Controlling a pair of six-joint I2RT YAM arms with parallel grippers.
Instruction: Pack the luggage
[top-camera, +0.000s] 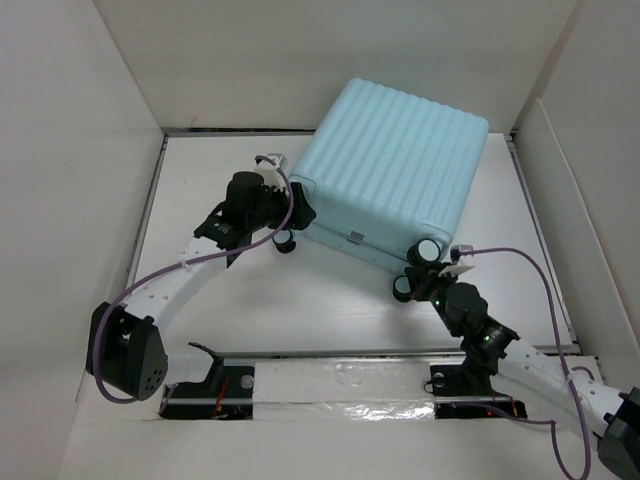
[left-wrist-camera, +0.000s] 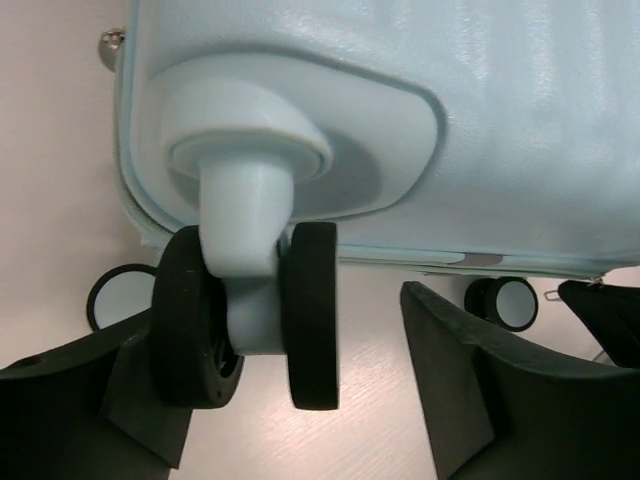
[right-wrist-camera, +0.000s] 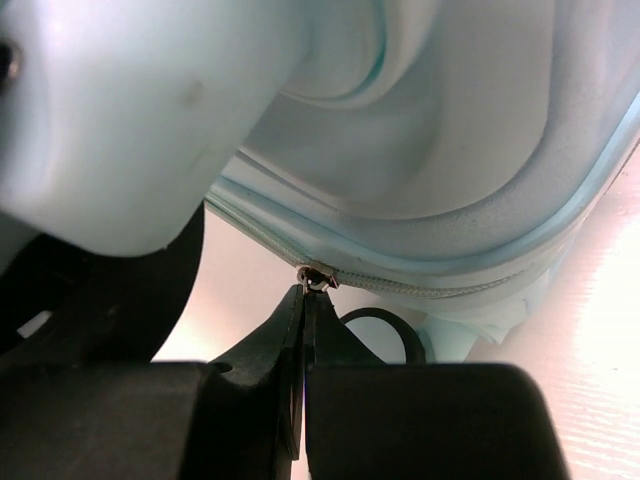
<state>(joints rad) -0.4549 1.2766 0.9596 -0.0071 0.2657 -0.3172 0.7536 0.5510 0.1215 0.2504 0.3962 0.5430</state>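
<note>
Luggage (top-camera: 400, 160) lies closed toward the table's (top-camera: 330, 310) rear right. Right gripper (right-wrist-camera: 305, 300) pinches the zipper pull (right-wrist-camera: 318, 279) (fingers fully together). Left gripper (left-wrist-camera: 280, 330) stands open astride a caster wheel (left-wrist-camera: 310, 315). Recommend pulling along the seam, shell steadied.

The left tool (left-wrist-camera: 275, 315) is standing with its jaws apart beneath the underside of the luggage (left-wrist-camera: 480, 120). A twin black caster wheel (left-wrist-camera: 312, 320) on a pale aqua stem is sitting between the two dark fingers (left-wrist-camera: 470, 390). The left finger is lying close against the wheel's left disc, while the right finger is standing clear of the right disc. Behind, a second caster (left-wrist-camera: 118, 297) is showing at the left and a third caster (left-wrist-camera: 512, 302) at the right, above the pale surface (left-wrist-camera: 370, 345).
</note>
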